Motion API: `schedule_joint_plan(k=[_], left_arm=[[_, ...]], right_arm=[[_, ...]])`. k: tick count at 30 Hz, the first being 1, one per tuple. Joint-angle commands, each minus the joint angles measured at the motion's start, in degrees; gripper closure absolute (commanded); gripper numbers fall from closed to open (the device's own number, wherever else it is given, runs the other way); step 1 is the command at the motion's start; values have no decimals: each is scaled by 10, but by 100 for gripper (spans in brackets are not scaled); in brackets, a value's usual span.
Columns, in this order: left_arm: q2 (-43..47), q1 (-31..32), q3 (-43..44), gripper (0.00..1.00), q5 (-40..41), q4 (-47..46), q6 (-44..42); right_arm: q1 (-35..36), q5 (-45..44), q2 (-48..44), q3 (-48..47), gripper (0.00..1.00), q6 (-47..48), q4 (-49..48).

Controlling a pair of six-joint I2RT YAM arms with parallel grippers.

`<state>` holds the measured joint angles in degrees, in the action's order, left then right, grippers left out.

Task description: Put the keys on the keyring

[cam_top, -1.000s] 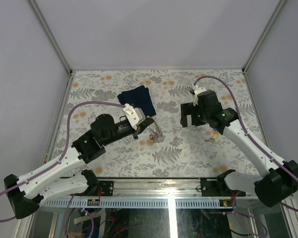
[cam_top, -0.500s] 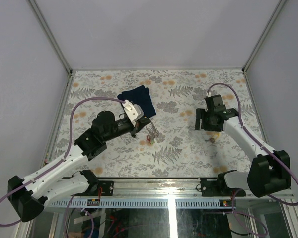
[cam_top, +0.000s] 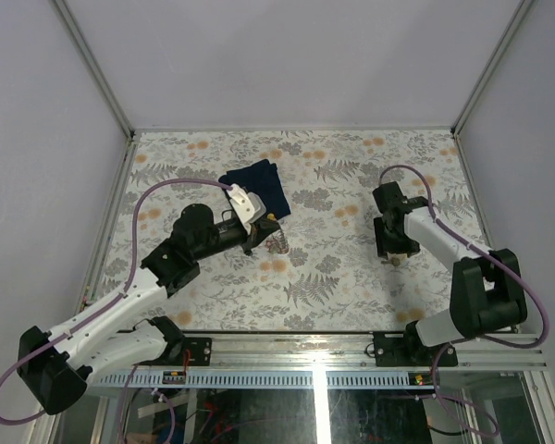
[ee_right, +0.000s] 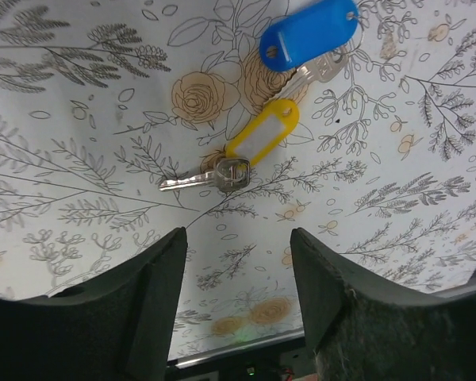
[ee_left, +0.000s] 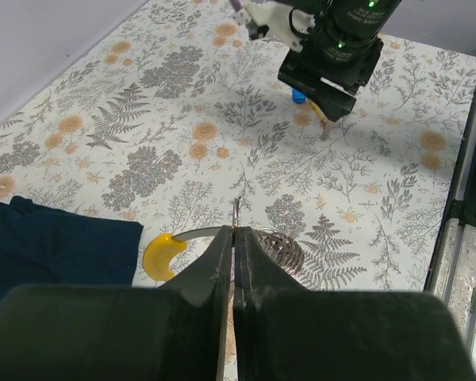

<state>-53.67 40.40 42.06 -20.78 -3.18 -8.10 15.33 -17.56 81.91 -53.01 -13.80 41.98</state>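
Top view: the left gripper (cam_top: 262, 233) has the thin silvery wire keyring (cam_top: 280, 242) at its tips; the right gripper (cam_top: 395, 252) points down, well apart from it.

Left wrist: fingers (ee_left: 222, 262) clenched on the ring's wire, a yellow plastic tag (ee_left: 160, 255) just left of them.

Right wrist: jaws spread and empty above a yellow-tagged silver key (ee_right: 258, 143), with a blue-tagged key (ee_right: 309, 38) beyond.

The step looks like picking a key: descend, then pinch the yellow tag.

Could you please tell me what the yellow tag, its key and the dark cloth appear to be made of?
Yellow tag: likely plastic; glossy and evenly coloured, with a pale label window.
Its key: metal; silvery and reflective.
Dark cloth: apparently soft fabric; matte navy with folded edges.
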Motion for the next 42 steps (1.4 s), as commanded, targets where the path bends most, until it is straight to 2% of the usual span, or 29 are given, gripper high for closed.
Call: schedule_joint_plan(k=[1, 4, 10, 30, 42], left_arm=[[-1, -11, -2, 100, -25, -66, 12], [-3, -14, -3, 100, -34, -69, 14], [-7, -20, -3, 100, -47, -75, 19], [-10, -33, -5, 100, -64, -82, 21], [-9, -38, -5, 100, -72, -86, 23]], right_arm=[[3, -28, 40, -31, 40, 34, 27], [3, -43, 53, -38, 46, 44, 21], [4, -59, 91, -51, 51, 62, 10], [4, 0, 182, -80, 57, 108, 3], [4, 1, 196, -83, 76, 112, 4]])
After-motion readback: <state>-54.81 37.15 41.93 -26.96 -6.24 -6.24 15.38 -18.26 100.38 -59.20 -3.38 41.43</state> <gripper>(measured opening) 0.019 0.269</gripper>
